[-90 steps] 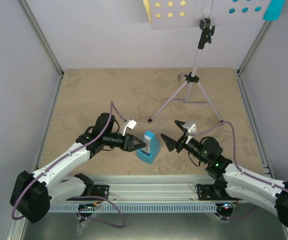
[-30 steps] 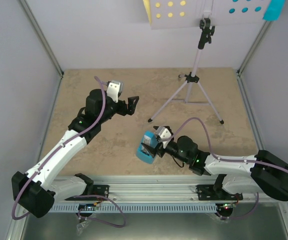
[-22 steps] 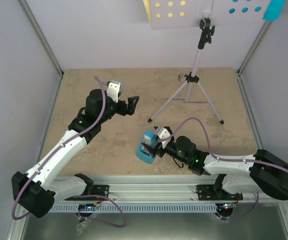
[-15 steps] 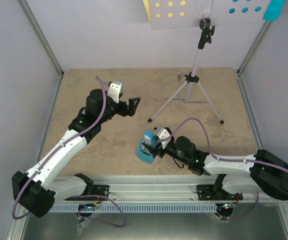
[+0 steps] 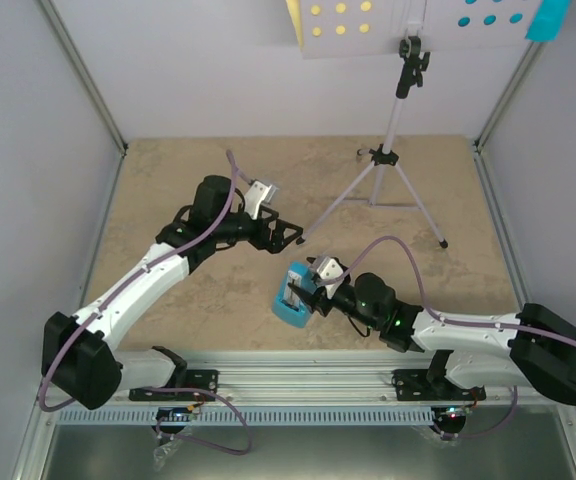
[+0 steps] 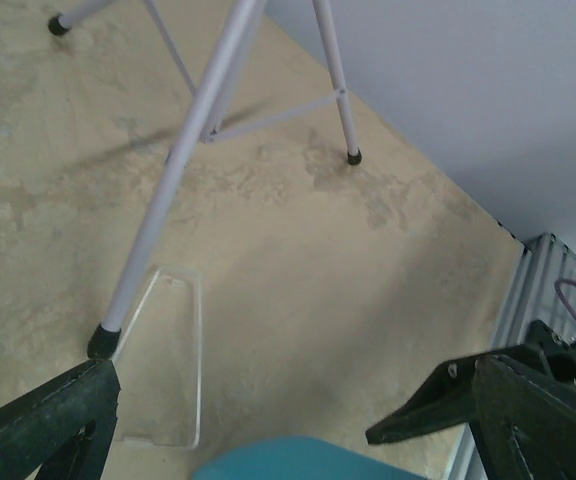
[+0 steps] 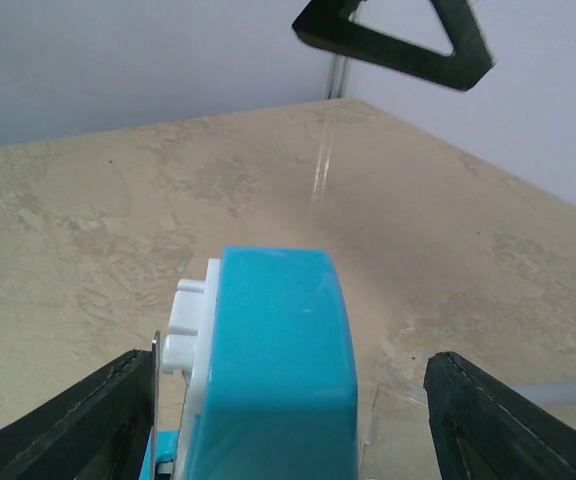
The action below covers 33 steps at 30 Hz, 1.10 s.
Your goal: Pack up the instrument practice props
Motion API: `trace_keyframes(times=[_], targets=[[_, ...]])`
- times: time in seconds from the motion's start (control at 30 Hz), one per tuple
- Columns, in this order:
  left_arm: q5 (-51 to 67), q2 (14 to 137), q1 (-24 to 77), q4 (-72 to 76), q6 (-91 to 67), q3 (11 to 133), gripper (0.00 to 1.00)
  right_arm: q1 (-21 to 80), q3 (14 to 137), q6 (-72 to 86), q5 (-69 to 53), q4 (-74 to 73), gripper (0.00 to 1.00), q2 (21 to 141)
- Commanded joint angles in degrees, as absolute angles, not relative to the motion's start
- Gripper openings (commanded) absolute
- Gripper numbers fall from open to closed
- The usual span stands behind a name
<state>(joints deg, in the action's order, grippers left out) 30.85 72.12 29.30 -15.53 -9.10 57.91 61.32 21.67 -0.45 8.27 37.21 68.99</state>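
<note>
We log the music stand [image 5: 396,112] upright at the back, just right of centre. The metronome [image 5: 287,309] stands near front centre, straddled by the parted jaws of the right gripper [image 5: 303,293], not yet clamped. The left gripper [image 5: 290,236], also parted and empty, hovers just behind it.

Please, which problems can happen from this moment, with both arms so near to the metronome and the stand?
1. The left gripper hangs open well above the table, clear of the near foot of the music stand; a nudge might shift or topple the stand.
2. The right gripper straddles the metronome, fingers open; closing off-centre on its smooth sides might tip it or let it slip.
</note>
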Motion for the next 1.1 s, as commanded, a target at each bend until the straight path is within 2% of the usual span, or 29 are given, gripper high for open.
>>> trace_keyframes(times=[0.0,0.2,0.43,0.73,0.9,1.07], targets=[[33.6,70.3,29.3,-18.4,-6.9,57.1,0.99,61.6,20.5,-0.8,9.0,37.7,0.74,66.8],[37.1,69.3,29.3,-19.8,-5.1,55.5,0.99,61.6,19.9,-0.6,9.5,37.5,0.72,65.9],[38.2,68.1,29.4,-21.5,-3.2,54.2,0.85,61.6,19.9,-0.8,9.8,37.4,0.71,66.3],[38.7,69.9,32.4,-22.6,-2.1,54.2,0.74,61.6,19.7,-1.0,9.7,37.0,0.68,66.2],[37.7,70.8,32.8,-23.1,-2.1,54.6,0.64,61.6,19.6,-1.4,9.3,37.2,0.66,66.6],[37.2,71.3,32.9,-23.0,-2.2,54.6,0.61,61.6,19.5,-1.1,8.6,37.1,0.65,66.4]])
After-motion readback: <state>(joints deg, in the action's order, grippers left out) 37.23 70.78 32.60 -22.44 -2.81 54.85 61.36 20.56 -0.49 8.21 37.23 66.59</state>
